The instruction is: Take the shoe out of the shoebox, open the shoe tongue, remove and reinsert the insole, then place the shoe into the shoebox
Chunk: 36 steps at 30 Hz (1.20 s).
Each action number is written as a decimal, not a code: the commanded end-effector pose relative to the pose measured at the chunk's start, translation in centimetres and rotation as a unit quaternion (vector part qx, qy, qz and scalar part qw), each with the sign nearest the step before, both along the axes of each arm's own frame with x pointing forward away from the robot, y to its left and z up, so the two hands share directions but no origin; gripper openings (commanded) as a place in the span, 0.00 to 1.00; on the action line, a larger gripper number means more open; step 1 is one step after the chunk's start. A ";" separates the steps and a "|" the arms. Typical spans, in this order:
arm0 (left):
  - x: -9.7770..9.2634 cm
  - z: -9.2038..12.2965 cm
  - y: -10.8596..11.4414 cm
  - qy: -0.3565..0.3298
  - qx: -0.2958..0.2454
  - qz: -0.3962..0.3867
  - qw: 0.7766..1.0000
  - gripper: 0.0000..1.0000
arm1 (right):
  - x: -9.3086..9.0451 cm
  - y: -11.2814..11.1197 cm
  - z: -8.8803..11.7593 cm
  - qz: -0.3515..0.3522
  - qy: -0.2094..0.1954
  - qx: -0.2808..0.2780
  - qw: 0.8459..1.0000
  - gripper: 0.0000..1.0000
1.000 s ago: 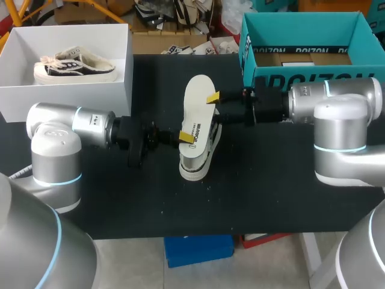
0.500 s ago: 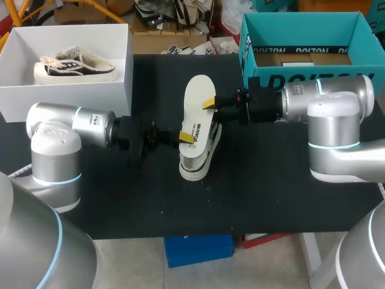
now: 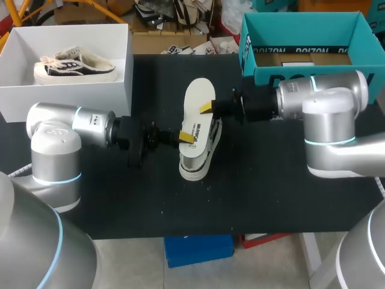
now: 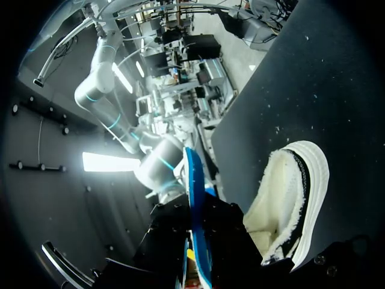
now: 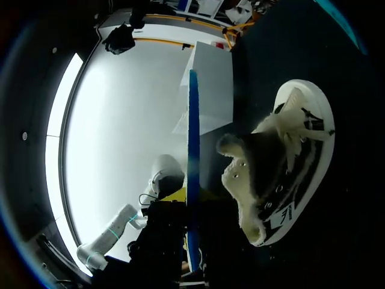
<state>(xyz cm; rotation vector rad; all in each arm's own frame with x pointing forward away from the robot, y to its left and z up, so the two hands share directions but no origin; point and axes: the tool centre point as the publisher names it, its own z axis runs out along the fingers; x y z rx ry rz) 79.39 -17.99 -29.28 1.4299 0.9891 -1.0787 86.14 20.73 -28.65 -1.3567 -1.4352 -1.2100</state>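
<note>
The right claw (image 3: 206, 108) has shifted inward along the white flat insole (image 3: 197, 93), pinching it; the left claw (image 3: 186, 137) pinches its other end above the cream canvas shoe (image 3: 194, 167).

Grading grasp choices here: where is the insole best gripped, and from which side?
Pinch its flat faces at the side edges, coming in level from the sides: the insole is a flat sheet held level over the shoe. The left gripper and right gripper are at opposite edges.
</note>
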 end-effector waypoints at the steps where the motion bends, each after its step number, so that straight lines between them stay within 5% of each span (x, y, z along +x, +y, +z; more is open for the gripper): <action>1: -0.1 0.0 -0.1 -0.001 0.001 0.001 1.000 0.00 | 0.2 0.0 0.0 0.001 0.001 -0.001 1.000 0.00; 3: -0.1 0.0 -0.1 -0.003 0.012 0.005 1.000 0.00 | 0.2 0.0 0.0 0.001 0.001 -0.001 1.000 0.00; 4: -0.1 0.2 -0.1 0.000 0.016 0.007 1.000 1.00 | 0.2 0.0 0.0 0.001 0.001 -0.001 1.000 0.00; 8: -0.5 1.1 0.5 -0.006 0.064 0.014 0.998 1.00 | 0.2 0.0 0.0 0.001 0.001 -0.001 1.000 0.00; 15: -1.1 1.9 4.1 -0.034 0.257 0.026 0.966 1.00 | 0.2 0.0 0.0 0.001 0.001 -0.001 1.000 0.00; 19: -1.1 2.5 5.6 -0.096 0.383 0.027 0.918 1.00 | 0.2 0.0 0.0 0.001 0.001 -0.001 1.000 0.00; 22: -1.6 2.3 5.5 -0.213 0.521 0.015 0.826 1.00 | 0.2 0.0 0.0 0.001 0.001 -0.001 1.000 0.00; 30: -1.9 4.2 3.5 -0.303 0.648 0.020 0.698 1.00 | 0.2 0.0 0.0 0.001 0.001 -0.001 1.000 0.00; 32: -1.8 4.3 3.5 -0.302 0.670 0.015 0.678 1.00 | 0.2 0.0 0.0 0.001 0.001 -0.001 1.000 0.00; 36: -1.8 4.3 3.5 -0.303 0.673 0.016 0.675 1.00 | 0.2 0.0 0.0 0.001 0.001 -0.001 1.000 0.00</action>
